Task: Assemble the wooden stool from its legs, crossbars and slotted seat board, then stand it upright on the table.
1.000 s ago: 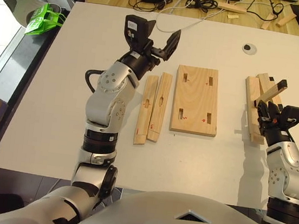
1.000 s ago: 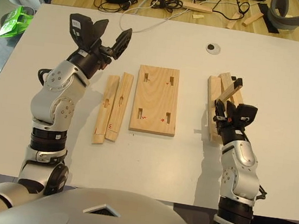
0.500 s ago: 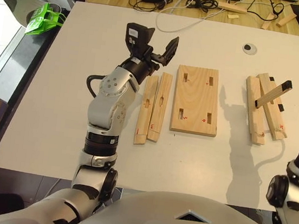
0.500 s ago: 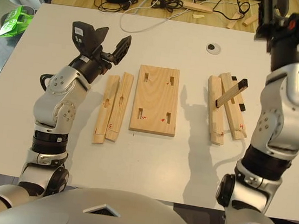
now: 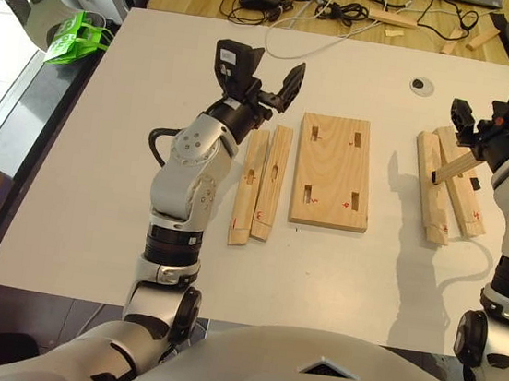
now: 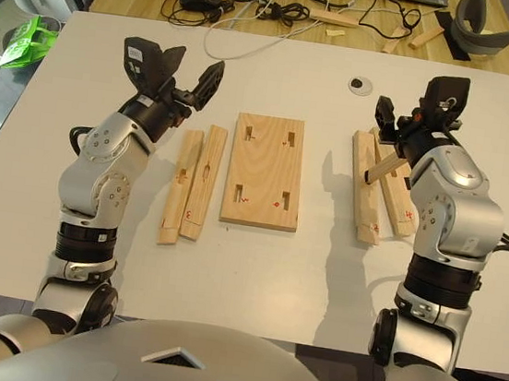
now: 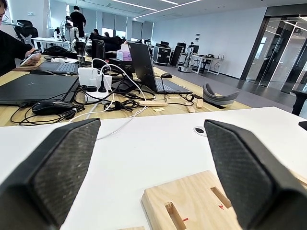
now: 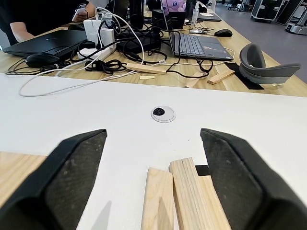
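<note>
The slotted seat board (image 5: pixel 334 171) lies flat mid-table, its slots facing up. Two wooden pieces (image 5: pixel 260 184) lie side by side just left of it. To its right lie two more long pieces (image 5: pixel 448 186) with a short dark-ended crossbar (image 5: pixel 457 163) standing up out of the left one's slot. My left gripper (image 5: pixel 263 69) hangs open above the far ends of the left pieces, holding nothing. My right gripper (image 5: pixel 494 112) is open too, raised over the far end of the right pile. The seat board's corner (image 7: pixel 192 206) appears in the left wrist view, the right pile's ends (image 8: pixel 180 191) in the right wrist view.
A round grommet (image 5: pixel 423 84) sits in the white table (image 5: pixel 107 182) behind the right pile. Beyond the far edge a wooden desk (image 5: pixel 352 3) carries laptops, cables and wood scraps. A green bag (image 5: pixel 77 32) hangs off the left edge.
My right arm swung up high off the right pile, then came down to hover over the pile's far end. The left gripper lowered slightly, staying open. The camera shifted a little.
</note>
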You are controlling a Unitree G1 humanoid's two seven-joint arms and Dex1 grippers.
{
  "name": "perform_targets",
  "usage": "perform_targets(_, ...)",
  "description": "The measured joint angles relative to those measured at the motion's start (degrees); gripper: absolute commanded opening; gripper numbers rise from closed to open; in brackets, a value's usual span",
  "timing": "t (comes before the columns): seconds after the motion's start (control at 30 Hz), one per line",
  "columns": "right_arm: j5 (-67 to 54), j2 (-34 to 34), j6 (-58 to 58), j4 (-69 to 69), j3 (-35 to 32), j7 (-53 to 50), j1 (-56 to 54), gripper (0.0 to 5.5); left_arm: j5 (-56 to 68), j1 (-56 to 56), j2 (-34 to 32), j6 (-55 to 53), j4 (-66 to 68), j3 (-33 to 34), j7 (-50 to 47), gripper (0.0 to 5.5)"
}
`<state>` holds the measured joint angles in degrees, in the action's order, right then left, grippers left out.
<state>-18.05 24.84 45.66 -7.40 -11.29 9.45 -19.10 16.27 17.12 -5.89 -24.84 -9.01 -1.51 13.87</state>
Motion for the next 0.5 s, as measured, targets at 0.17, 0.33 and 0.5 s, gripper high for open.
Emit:
perform_targets(0.17,1.74,-1.61,-5.19,-1.10,1.16,-0.03,0.16,3.61,-0.01,0.00,0.33,0.01,0.00,-0.04,-0.20,4.00)
perform_targets(0.33,2.62,-1.78,-9.01,-5.00,1.88,1.60,-0.17,3.61,-0.03,-0.08,1.02,0.04,-0.01,-0.21,-0.63,4.00)
perform_targets(0.5,-1.58,-1.28,-5.92,-10.30,2.94,7.33,-0.13,3.61,-0.16,-0.18,1.27,0.38,0.01,-0.17,-0.76,4.00)
